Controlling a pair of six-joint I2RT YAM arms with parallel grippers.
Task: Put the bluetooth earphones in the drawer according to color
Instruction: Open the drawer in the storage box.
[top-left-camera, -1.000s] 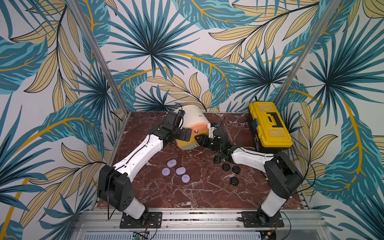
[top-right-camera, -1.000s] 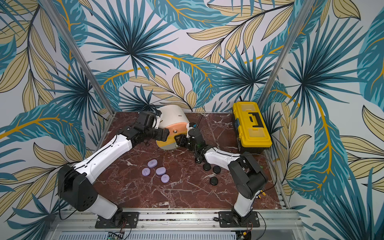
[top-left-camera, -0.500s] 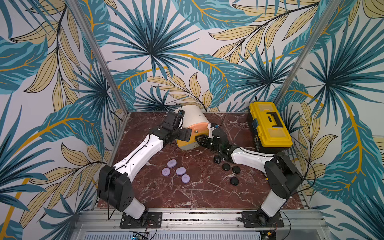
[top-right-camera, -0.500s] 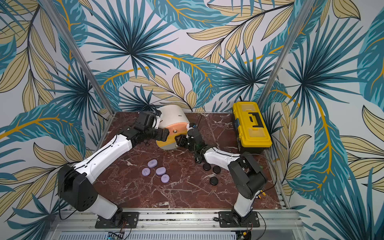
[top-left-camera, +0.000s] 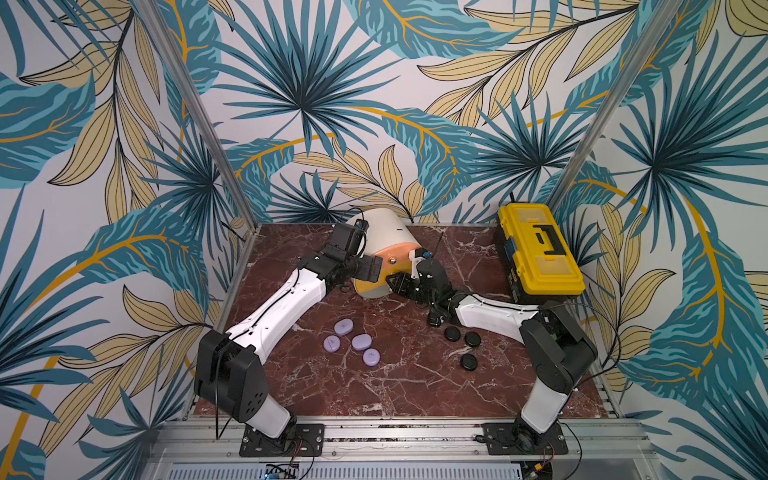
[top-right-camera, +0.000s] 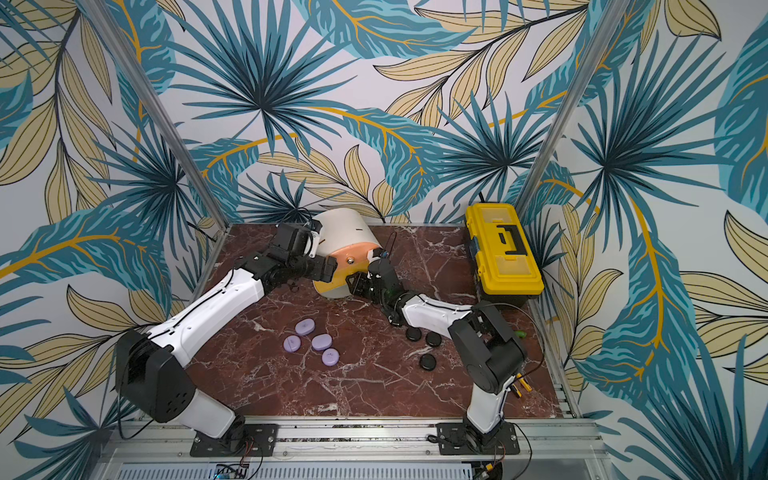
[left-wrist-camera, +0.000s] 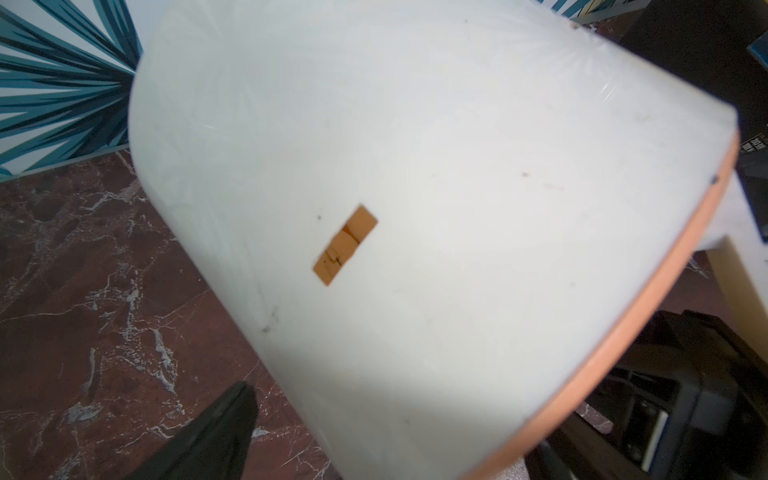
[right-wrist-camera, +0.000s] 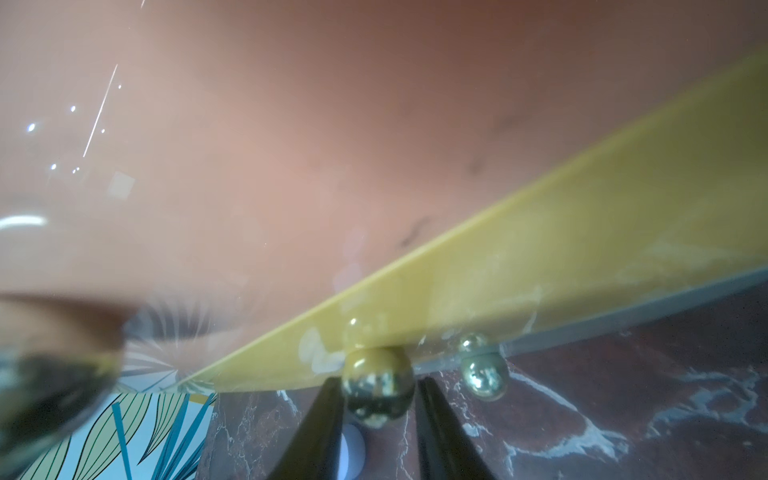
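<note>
Smooth lilac pebble earphones (top-left-camera: 361, 341) lie on veined marble (top-left-camera: 395, 386) at 7 o'clock from the round-topped cream cabinet (top-left-camera: 388, 232), black discs (top-left-camera: 451, 333) at 4. The right gripper (right-wrist-camera: 377, 385) pinches the yellow drawer (right-wrist-camera: 582, 257) by its shiny ball knob (right-wrist-camera: 376, 372); the left gripper (top-left-camera: 371, 269) gapes wide at 9.

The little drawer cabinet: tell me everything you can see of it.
The cabinet looks like glossy cream plastic, round-topped, with a small slot showing orange, and stands at the back of the marble table. Its drawer fronts stack peach, yellow, then grey-beige, each with a shiny metal knob. The right tool pinches the middle knob; the open left tool is close beside the cabinet.
</note>
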